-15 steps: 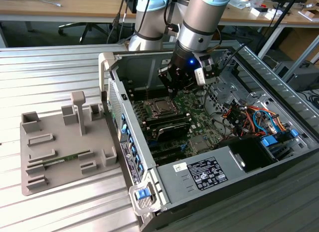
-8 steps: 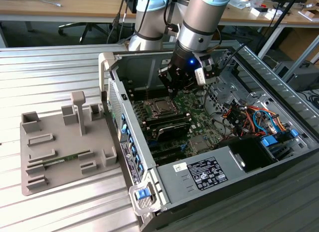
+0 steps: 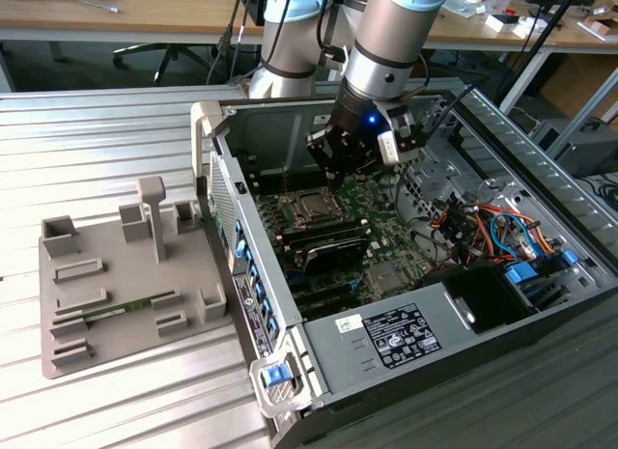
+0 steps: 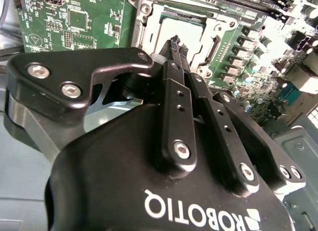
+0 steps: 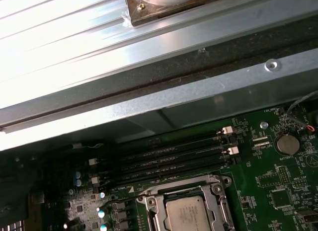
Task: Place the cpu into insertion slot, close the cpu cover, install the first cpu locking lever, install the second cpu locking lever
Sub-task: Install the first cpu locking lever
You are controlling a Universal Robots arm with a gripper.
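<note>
In the exterior view, the robot arm reaches down into an open computer case (image 3: 249, 130) that lies on a ribbed metal table (image 3: 97, 150), and the gripper (image 3: 338, 164) hangs just above the insertion slot (image 3: 328, 215) on the green motherboard (image 3: 386, 227). The second wrist view looks along the gripper (image 4: 175, 42) from behind. Its two black fingers (image 4: 176, 107) are pressed together at the tips, and nothing can be seen between them. The tips stand over the near edge of the slot, but it cannot be told whether they touch the metal there. The cpu (image 4: 185, 30) sits inside the slot with its silvery-grey top upward, and the first wrist view shows the same chip (image 5: 188, 214) lying flat. The cpu cover (image 4: 148, 22) appears to lie down around the chip, so that the chip shows through its square opening. How the locking levers stand cannot be told. In the first wrist view, the long black memory slots (image 5: 174, 156) run beside the socket, between it and the grey wall of the case, and a round coin battery (image 5: 287, 144) sits on the board farther off. On the table at the exterior view's left, well apart from the gripper, rests a grey fixture tray (image 3: 106, 294). At the exterior view's right, inside the case, there is a bundle of coloured cables (image 3: 473, 222).
</note>
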